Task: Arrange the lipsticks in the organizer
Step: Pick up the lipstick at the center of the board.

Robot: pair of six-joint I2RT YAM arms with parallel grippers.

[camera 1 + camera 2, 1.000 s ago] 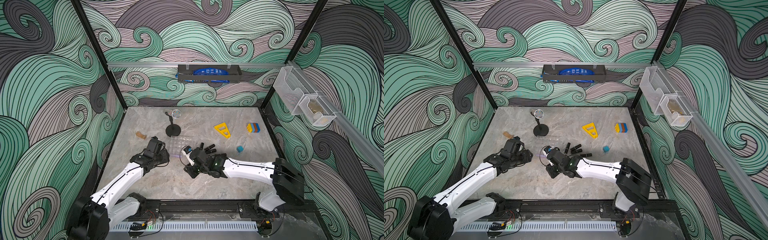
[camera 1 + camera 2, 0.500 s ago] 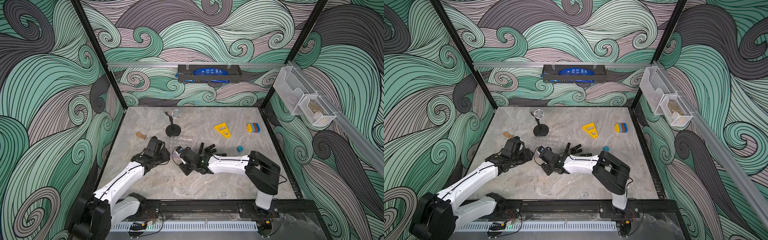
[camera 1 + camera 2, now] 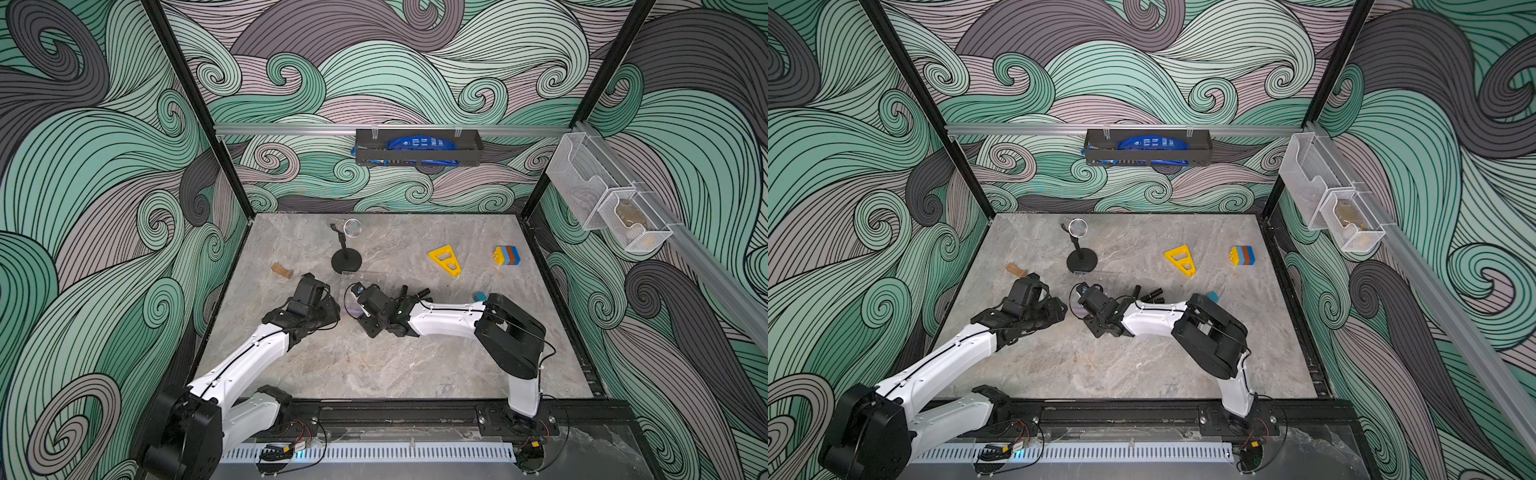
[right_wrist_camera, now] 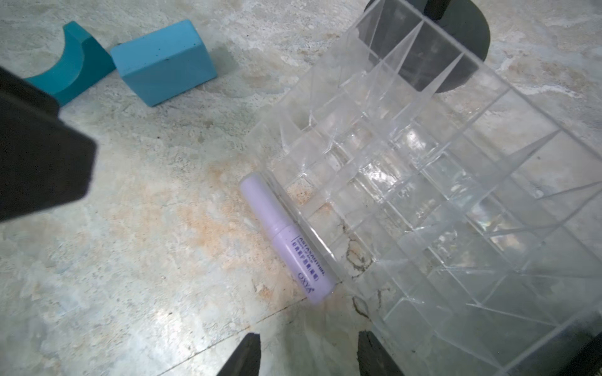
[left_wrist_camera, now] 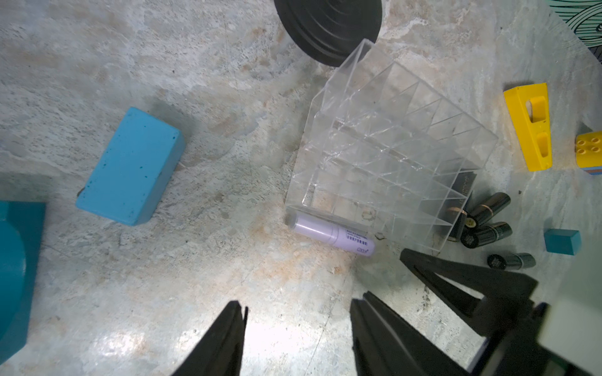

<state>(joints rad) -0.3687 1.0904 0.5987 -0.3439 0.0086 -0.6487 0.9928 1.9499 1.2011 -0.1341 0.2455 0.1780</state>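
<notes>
Basically, lavender tube (image 4: 288, 242) lay flat on the tabletop (image 4: 146, 260), touching the organizer (image 4: 433, 182), long axis running along its outer wall. Right pincer (image 4: 308, 345) was spread and empty, just short of the tube's labelled end, likely nearer than the left pincer (image 5: 299, 309), also spread, empty. Black tubes (image 5: 488, 234) lay clustered at the organizer's other side. Cells all empty. Jaws would need to straddle the tube crosswise.

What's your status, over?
Open, empty: left gripper, right gripper. Unplaced: lavender tube lying against organizer, black tubes loose beside it. Nothing blocking lavender tube.
</notes>
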